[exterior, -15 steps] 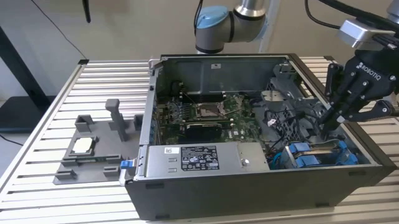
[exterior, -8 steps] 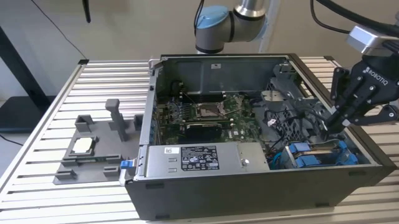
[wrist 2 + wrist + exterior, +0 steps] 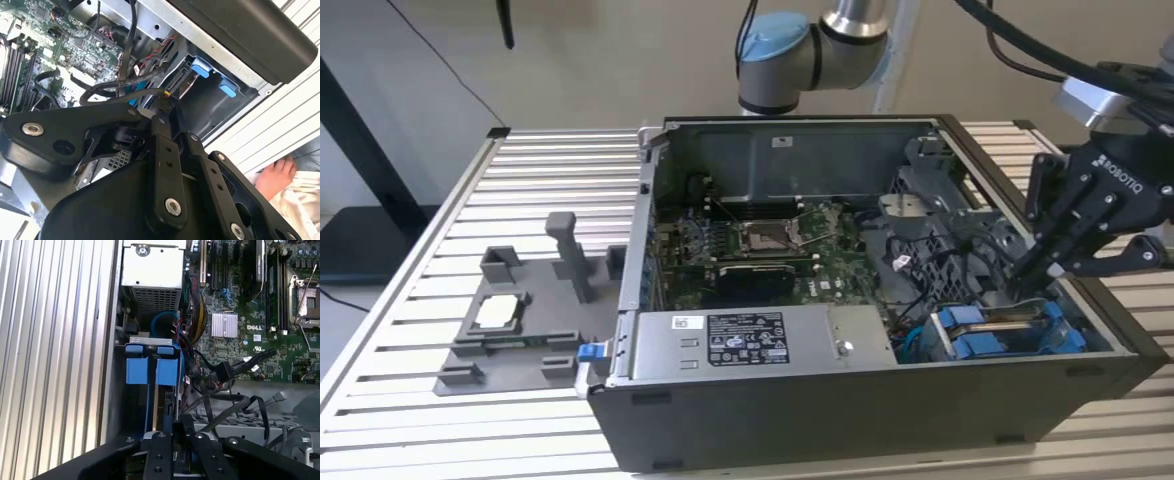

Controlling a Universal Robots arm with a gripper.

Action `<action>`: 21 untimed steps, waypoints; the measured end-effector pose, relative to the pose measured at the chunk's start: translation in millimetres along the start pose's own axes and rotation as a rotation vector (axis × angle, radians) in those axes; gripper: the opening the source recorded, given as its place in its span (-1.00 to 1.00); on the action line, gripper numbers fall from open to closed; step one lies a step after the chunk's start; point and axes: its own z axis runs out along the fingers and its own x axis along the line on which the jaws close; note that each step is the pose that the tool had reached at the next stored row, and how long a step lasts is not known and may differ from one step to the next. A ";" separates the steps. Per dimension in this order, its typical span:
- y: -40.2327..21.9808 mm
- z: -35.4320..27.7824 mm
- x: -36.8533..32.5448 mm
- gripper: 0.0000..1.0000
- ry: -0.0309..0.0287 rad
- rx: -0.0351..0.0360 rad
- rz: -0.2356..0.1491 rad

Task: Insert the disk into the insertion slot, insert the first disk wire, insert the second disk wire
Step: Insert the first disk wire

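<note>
The gripper [image 3: 1042, 274] is seen in the exterior view lowered into the open computer case [image 3: 854, 420], at the corner of the case toward the exterior view's right. Its fingers are drawn together; in the second wrist view the gripper [image 3: 165, 97] is pinched on the end of a black wire [image 3: 131, 89], which loops back over the circuit board [image 3: 50, 45].

The disk [image 3: 974, 335] is found inside the case, standing on edge in the insertion slot [image 3: 118, 385], with its blue carrier tabs uppermost. In the first wrist view the disk [image 3: 150, 372] is seen just past the closed gripper [image 3: 172, 429], with a bundle of black and coloured wires beside it. The blue tabs of the disk [image 3: 205, 67] are also seen in the second wrist view, close to the case wall.

A silver power-supply box [image 3: 734, 340] is placed just beside the slot, toward the exterior view's left. The case is set on a slatted metal table [image 3: 547, 170], where a grey fixture tray [image 3: 507, 355] lies apart from the case. A person's hand [image 3: 275, 177] is seen past the table edge in the second wrist view.
</note>
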 end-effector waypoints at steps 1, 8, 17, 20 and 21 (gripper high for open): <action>-0.3 1.2 0.0 -0.62 -0.0014 -0.0002 0.005; -3.5 7.5 0.6 -0.62 -0.0066 -0.0004 0.031; -6.3 15.0 3.7 -0.62 -0.0116 -0.0006 0.055; -6.6 16.0 3.9 -0.62 -0.0114 -0.0006 0.055; -6.7 16.5 3.9 -0.62 -0.0114 -0.0006 0.055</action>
